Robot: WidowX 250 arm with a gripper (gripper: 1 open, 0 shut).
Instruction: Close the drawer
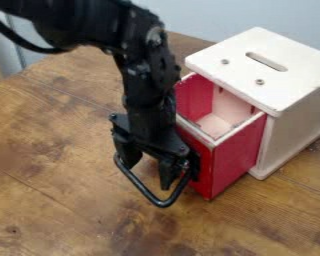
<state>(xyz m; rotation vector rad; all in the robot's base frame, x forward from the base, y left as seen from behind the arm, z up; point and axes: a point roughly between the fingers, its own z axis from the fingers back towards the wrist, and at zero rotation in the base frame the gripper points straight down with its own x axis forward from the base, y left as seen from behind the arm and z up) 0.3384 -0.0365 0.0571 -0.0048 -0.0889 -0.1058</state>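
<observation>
End effector [155,160] sits low against the black front plate [180,158], over the wire loop handle [152,187]; can't tell how far open or whether it holds anything. Red drawer [219,138] is pulled out of the cream casing [276,85] on the table [43,190]. Looks light and rigid with a floppy handle, so push flat on the plate.

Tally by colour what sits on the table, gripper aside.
Red: 1, the drawer, pulled out of its casing
Cream: 1, the casing with a slotted top
Black: 1, the wire handle on the drawer front
Total: 3
</observation>
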